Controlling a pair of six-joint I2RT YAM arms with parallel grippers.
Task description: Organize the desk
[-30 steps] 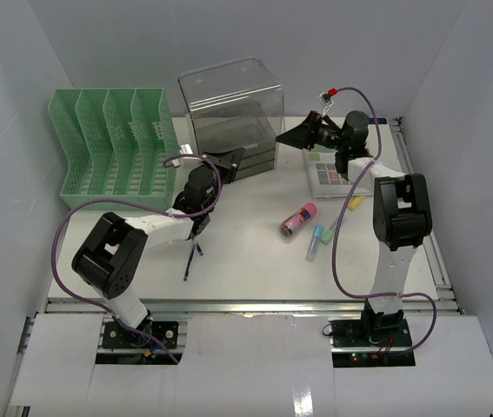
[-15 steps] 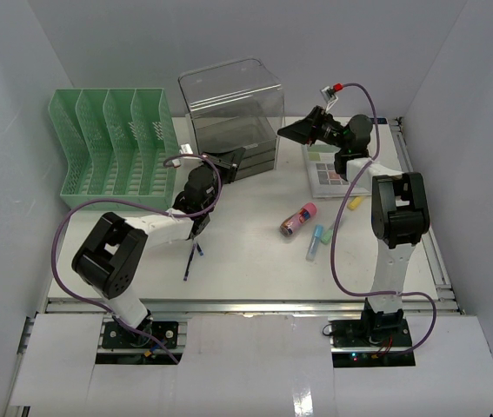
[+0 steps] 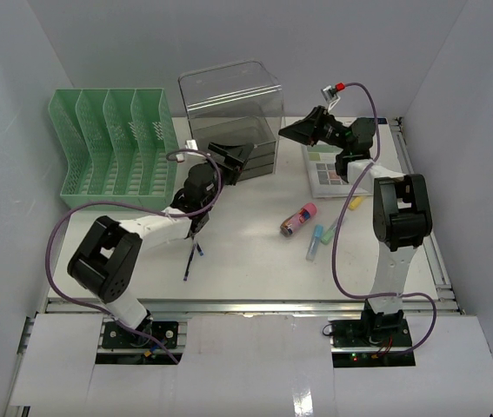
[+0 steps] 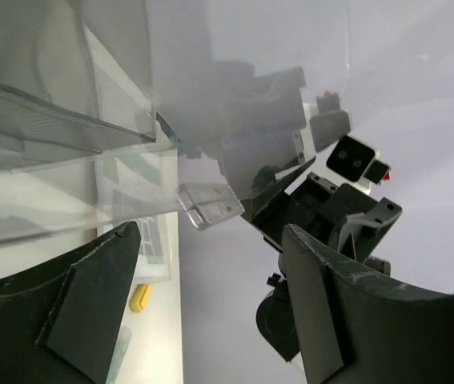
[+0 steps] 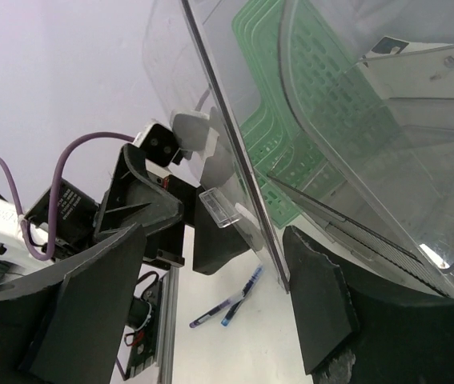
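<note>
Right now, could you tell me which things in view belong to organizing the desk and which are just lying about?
Likely part of the job:
desk
green file rack
clear drawer box
pens
pink tube
green marker
small yellow item
calculator

Just there, not for tidying:
purple cable
aluminium rail

This is a robot lab's test cell: plain white panels [image 3: 20, 87] box in a white surface [image 3: 246, 261] with an aluminium rail [image 3: 246, 304] at its near edge, where the left arm [image 3: 111, 261] and right arm [image 3: 398, 217] are bolted down. Office props are staged on top: a green file sorter [image 3: 111, 148], a clear drawer box [image 3: 229, 104], a calculator [image 3: 320, 178] and a pen [image 3: 192, 259].
</note>
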